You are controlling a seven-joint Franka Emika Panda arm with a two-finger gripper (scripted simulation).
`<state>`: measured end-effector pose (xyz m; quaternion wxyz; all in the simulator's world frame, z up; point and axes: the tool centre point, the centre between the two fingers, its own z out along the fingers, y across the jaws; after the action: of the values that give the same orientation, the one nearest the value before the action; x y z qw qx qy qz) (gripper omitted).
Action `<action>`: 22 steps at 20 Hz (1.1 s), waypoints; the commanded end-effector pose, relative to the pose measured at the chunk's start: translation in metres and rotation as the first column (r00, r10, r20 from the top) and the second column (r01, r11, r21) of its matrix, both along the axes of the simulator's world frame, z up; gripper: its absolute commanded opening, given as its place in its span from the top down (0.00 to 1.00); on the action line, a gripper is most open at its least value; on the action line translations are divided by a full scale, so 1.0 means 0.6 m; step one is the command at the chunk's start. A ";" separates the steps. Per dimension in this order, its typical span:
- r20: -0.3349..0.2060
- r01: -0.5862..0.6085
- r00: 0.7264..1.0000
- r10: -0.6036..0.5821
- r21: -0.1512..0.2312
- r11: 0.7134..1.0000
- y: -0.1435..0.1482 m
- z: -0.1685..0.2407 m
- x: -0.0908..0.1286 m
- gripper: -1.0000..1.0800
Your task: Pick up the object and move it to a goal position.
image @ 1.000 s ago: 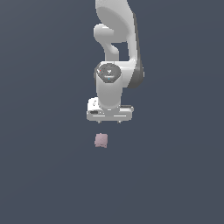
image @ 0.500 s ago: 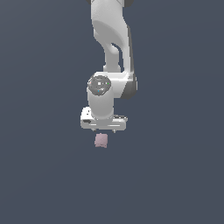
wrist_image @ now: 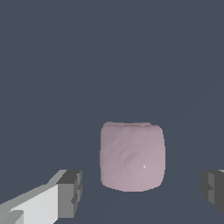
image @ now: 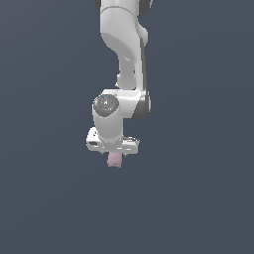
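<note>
The object (image: 115, 160) is a small pale dusty-pink lumpy block on the dark grey floor. In the exterior view the white gripper (image: 113, 151) hangs directly over it and hides its upper part. In the wrist view the object (wrist_image: 132, 156) sits between the two dark finger pads, one pad (wrist_image: 71, 193) on one side and the other pad (wrist_image: 213, 187) at the frame edge. The gripper (wrist_image: 142, 191) is open, with gaps between the pads and the block. The jaws stand wider than the block.
The white arm (image: 124, 59) reaches down from the top of the exterior view. The floor (image: 198, 188) is plain dark grey all around.
The arm has come down and toward the exterior view's left. The gripper has dropped closer to the block but is still above it. The block has not moved.
</note>
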<state>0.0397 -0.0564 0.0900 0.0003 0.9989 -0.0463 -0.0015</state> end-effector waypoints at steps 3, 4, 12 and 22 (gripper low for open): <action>0.001 0.000 1.000 0.000 0.000 1.000 0.000 -0.006 0.000 0.04; 0.001 0.000 1.000 0.000 0.000 1.000 0.001 -0.011 0.000 0.04; 0.003 0.001 1.000 -0.001 0.000 1.000 0.000 -0.075 0.000 0.04; 0.003 0.001 1.000 -0.001 0.000 1.000 -0.001 -0.084 0.002 1.00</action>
<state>0.0411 -0.0567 0.0400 0.0000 0.9989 -0.0470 0.0002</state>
